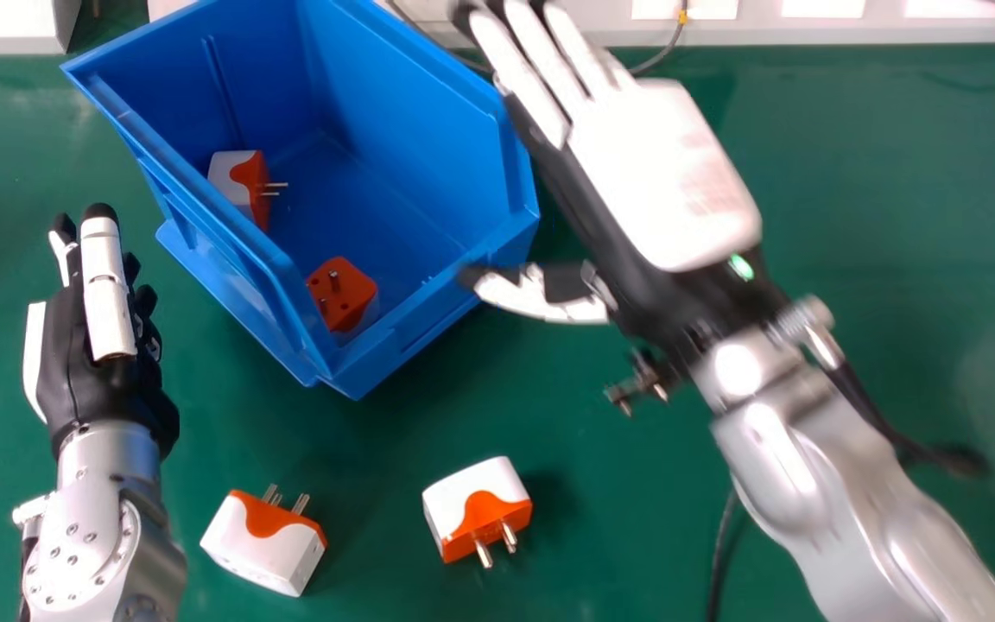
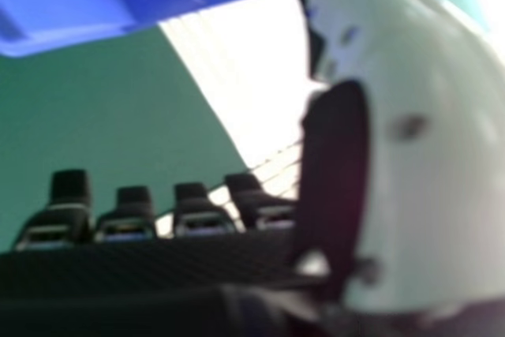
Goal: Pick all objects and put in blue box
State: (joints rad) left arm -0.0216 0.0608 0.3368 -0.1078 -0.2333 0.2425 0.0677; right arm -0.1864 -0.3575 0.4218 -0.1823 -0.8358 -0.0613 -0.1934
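Bringing your right hand [image 1: 666, 164] to the right-hand plug adapter [image 1: 463, 501] means working back toward yourself and to the left, since that adapter lies on the desk [image 1: 895, 285] nearer the robot than the hand does. Your right hand is spread wide and empty, just beside the blue box [image 1: 446, 173], fingers aimed away from the piece. The adapter's long axis slants, its far end toward the right, with the prongs facing you, so I judge you'd want thumb and fingers across the body, clear of the prongs. Your left hand [image 1: 104, 294], straight-fingered and holding nothing, is the nearer one to the left-hand plug adapter [image 1: 260, 544], whose prongs face away from you. Two adapters [image 1: 237, 177] already lie inside the box.
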